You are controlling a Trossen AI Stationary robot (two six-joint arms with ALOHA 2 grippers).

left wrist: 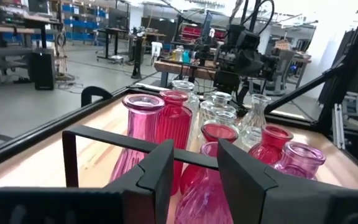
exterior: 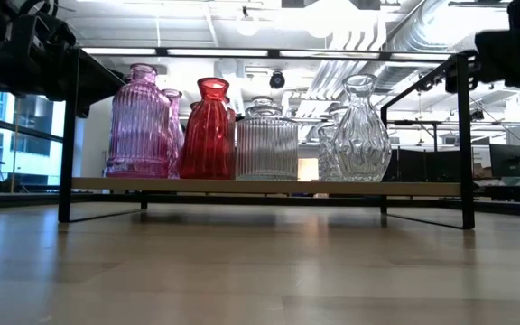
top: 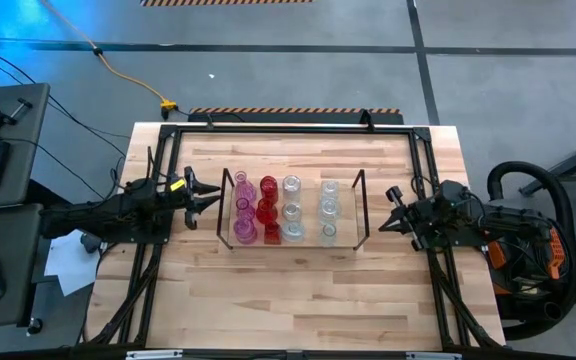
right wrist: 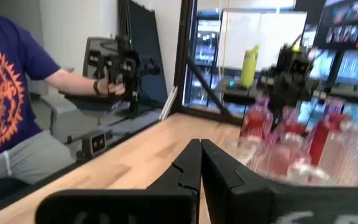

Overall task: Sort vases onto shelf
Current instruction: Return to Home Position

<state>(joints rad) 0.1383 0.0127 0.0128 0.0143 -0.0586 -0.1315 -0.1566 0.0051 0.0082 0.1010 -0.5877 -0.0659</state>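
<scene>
High view: shelf [top: 309,222] mid-frame on wooden table [top: 298,300]. On shelf, left to right: pink vases [top: 242,208], red vases [top: 267,205], two columns of clear vases [top: 291,210]. Left gripper [top: 213,198] just left of shelf end frame, right gripper [top: 388,212] just right of other end; both empty.

Low view: vases upright on board, pink at left, clear at right.

Left wrist view: fingers [left wrist: 160,171] apart, moderate gap; pink vases just beyond.

Right wrist view: fingers [right wrist: 185,168] nearly closed together; person [right wrist: 5,93] at frame left.

light: bright ceiling lights [exterior: 332,13] — low view | vases [exterior: 208,131] backlit | table [exterior: 260,271] soft sheen

Rear vases [exterior: 174,113] mostly behind front vases [exterior: 266,140]
</scene>
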